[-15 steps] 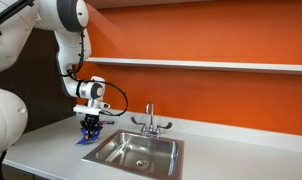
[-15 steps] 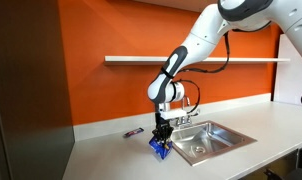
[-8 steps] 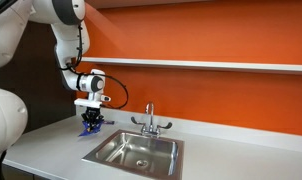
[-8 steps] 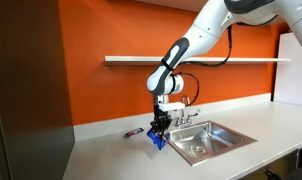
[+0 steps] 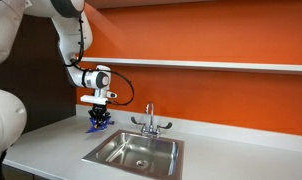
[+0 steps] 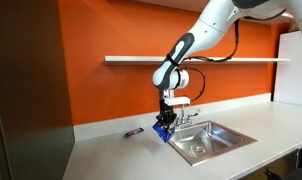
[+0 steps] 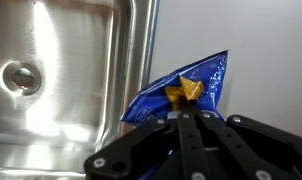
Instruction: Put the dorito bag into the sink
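My gripper (image 5: 98, 113) (image 6: 167, 121) (image 7: 187, 118) is shut on the dorito bag (image 5: 98, 123) (image 6: 164, 130) (image 7: 183, 92), a small blue packet with yellow-orange markings, and holds it in the air. The bag hangs above the counter beside the rim of the sink (image 5: 136, 150) (image 6: 204, 140) (image 7: 61, 80), a stainless-steel basin with a round drain (image 7: 21, 77) and a chrome two-handled faucet (image 5: 149, 121) (image 6: 186, 116). In the wrist view the bag sits just over the basin's edge, mostly above the white counter.
The white counter (image 5: 51, 150) (image 6: 111, 155) (image 7: 261, 60) runs along an orange wall with a white shelf (image 5: 211, 65) (image 6: 191, 59) above. A small dark object (image 6: 133, 132) lies on the counter behind the bag.
My gripper has risen and moved toward the sink with the dorito bag lifted off the counter.
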### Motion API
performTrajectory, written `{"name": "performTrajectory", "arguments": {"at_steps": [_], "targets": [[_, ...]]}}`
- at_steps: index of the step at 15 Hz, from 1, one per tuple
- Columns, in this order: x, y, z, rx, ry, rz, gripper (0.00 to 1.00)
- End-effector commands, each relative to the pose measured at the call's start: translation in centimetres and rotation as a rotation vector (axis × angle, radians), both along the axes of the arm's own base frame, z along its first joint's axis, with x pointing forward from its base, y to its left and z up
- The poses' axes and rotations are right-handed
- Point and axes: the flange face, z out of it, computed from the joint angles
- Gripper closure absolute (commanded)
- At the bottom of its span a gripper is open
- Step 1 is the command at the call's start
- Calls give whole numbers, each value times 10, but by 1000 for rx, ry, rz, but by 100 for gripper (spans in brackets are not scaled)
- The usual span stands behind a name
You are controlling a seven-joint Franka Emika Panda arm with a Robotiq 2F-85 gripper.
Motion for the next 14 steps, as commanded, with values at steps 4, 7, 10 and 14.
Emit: {"name": "performTrajectory", "arguments": {"at_steps": [4,7,10,14], "targets": [[-8,-91,17,-38,-18,-154,100],[-16,-134,19,-49,-20,-228,100],[-26,-170,21,-52,-18,-297,100],[-37,-212,19,-62,-19,-370,100]]}}
